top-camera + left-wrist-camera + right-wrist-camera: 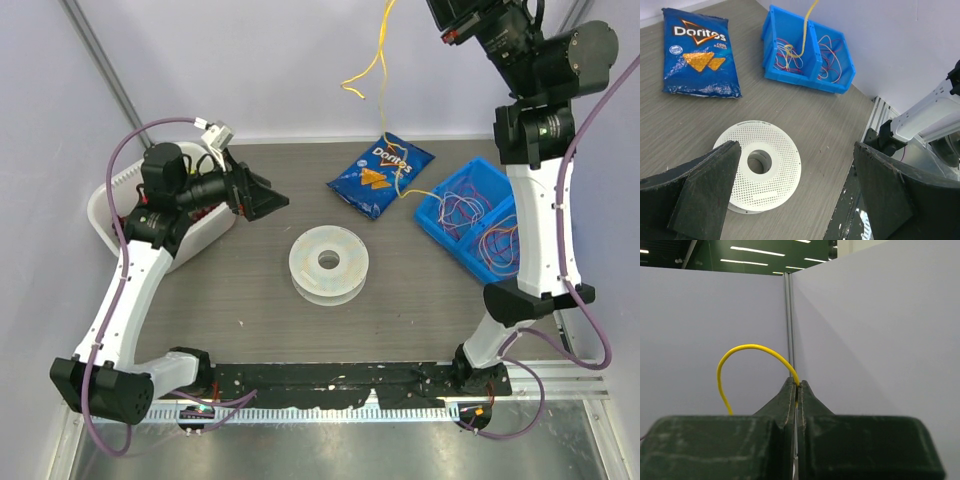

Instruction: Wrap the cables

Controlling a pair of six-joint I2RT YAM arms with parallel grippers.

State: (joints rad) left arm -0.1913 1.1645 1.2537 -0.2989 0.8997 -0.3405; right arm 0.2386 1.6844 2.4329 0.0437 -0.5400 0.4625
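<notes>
The left arm (125, 290) and right arm (535, 230) are built of smooth white shells joined by round black motor housings. A thick mauve hose (140, 127) loops along each. The left claw (272, 197) has broad black wedge fingers (710, 185) with a rough, grainy surface. The right claw (797, 385) shows dark, scuffed fingers tapering to thin tips. A white plug (215, 131) sits by the left wrist.

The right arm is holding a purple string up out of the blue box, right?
No, the string is yellow, not purple. The right tool holds it up out of the blue box; the left wrist view shows the colour.
</notes>
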